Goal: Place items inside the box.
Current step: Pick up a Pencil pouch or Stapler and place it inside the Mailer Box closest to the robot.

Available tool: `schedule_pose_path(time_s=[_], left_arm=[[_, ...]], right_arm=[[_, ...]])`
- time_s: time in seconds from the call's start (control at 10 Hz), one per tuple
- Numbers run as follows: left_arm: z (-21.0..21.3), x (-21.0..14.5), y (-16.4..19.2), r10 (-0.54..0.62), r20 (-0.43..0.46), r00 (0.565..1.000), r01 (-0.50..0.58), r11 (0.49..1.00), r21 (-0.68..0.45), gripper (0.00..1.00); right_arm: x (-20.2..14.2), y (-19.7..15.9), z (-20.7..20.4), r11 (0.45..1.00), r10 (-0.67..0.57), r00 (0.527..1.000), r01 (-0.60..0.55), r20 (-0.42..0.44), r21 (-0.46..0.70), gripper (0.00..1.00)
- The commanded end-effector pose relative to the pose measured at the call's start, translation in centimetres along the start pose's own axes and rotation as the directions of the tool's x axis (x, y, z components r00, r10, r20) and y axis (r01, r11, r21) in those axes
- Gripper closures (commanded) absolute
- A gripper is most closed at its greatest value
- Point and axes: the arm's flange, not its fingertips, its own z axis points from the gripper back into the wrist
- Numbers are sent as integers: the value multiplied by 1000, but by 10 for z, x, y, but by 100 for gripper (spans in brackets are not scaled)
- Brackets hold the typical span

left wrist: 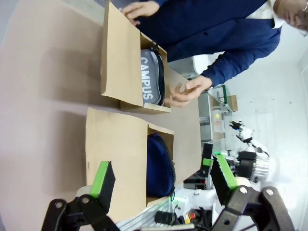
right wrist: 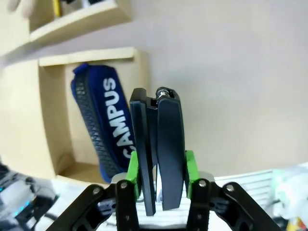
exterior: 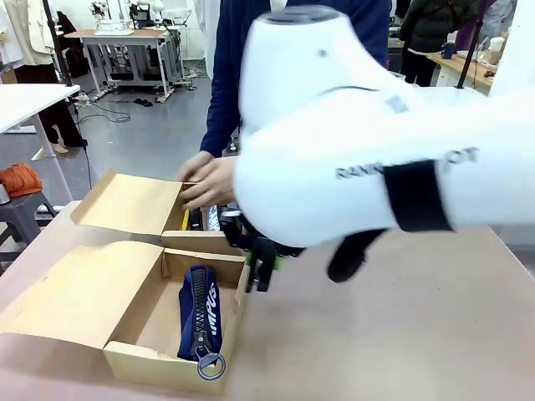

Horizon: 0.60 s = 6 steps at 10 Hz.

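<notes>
- R claw (right wrist: 161,166): pinching blk stapler (right wrist: 158,130), which juts past its tips.
- L claw (left wrist: 162,173): spread, holding nothing.
- Navy zip pencil case (right wrist: 103,120): in box (right wrist: 50,125), just beside R claw.
- Grey zip pencil case (left wrist: 151,82): in 2nd box (left wrist: 113,57), well beyond L claw.

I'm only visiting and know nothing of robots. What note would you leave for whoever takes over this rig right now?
The left gripper is open and empty.
The right gripper is shut on the black stapler, above the table at the near box.
The navy pencil case lies in the near box. The grey pencil case is in the far box, with the person's hands at it.
Done: both cases boxed.
Left: put the stapler in a box.
</notes>
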Motion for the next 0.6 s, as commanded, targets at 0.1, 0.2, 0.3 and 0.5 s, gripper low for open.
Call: schedule_pose_path(time_s=[0.1, 0.2, 0.3, 0.5], left_arm=[[0, -1, -1, -15, 6, 1000, 15, 1000, -13, 0], [0, -1, -1, -15, 6, 1000, 15, 1000, -13, 0], [0, -1, -1, -15, 6, 1000, 15, 1000, -13, 0], [0, -1, -1, -15, 6, 1000, 15, 1000, -13, 0]], right_arm=[[10, -81, 20, 994, -14, 995, 24, -100, 105, 58], [-5, -132, 27, 985, -15, 990, 39, -139, 168, 58], [-26, -175, 29, 971, -14, 988, 49, -151, 235, 58], [-75, -236, 21, 940, -10, 990, 58, -144, 335, 58]])
